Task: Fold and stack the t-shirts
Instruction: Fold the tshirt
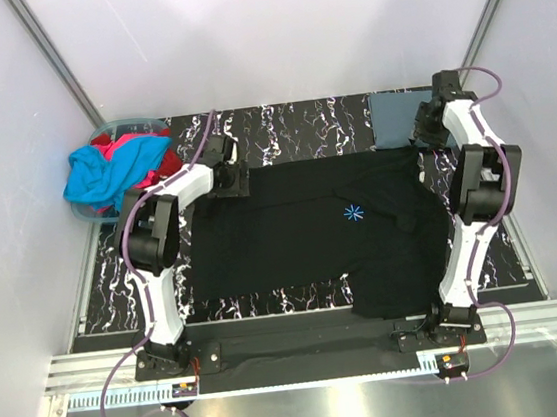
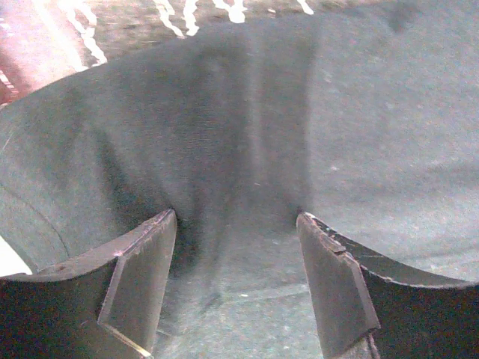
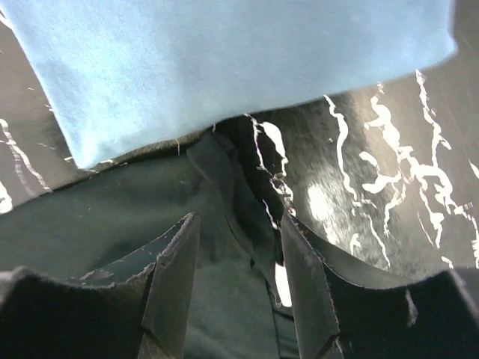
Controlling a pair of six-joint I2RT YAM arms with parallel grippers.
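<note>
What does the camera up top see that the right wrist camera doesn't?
Only the top view: the cyan shirt and red shirt heaped at the tub, the starburst print, and the left gripper. Only the right wrist view: the right gripper up close, its fingers apart over a fold of the black shirt. Both: the black shirt, the blue-grey shirt and the marbled table.

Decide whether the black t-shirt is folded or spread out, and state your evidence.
Spread out. The black t-shirt lies wide across the table, starburst print facing up; small folds at its edges cannot be ruled out.
</note>
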